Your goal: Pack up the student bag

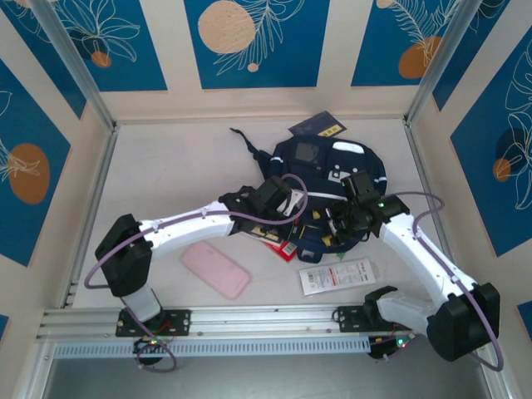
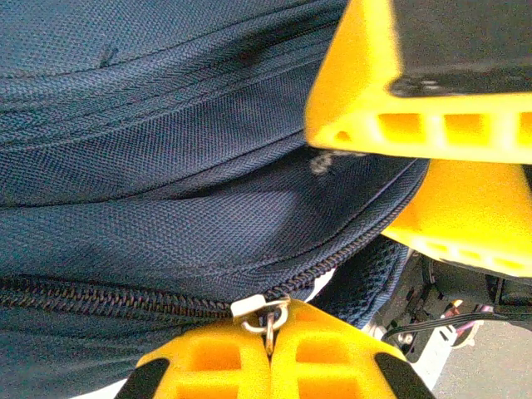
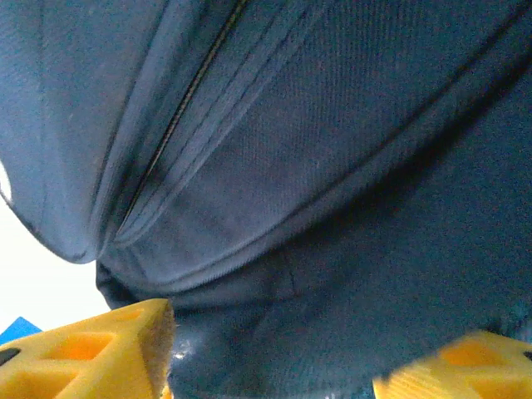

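Zipper pull (image 2: 268, 314) sits pinched in the left gripper (image 2: 268, 353) — student bag (image 1: 332, 187) lies beyond; right gripper (image 3: 270, 353) gapes around bag fabric.

Bare tabletop (image 1: 166, 166) left of student bag (image 1: 349, 170)

A robot test cell in a lab — a white counter (image 1: 166, 174) boxed in by aluminium framing (image 1: 71, 62) and panels printed with blue leaf patterns (image 1: 258, 37), with two arms bolted to a rail (image 1: 266, 320) along its near edge.
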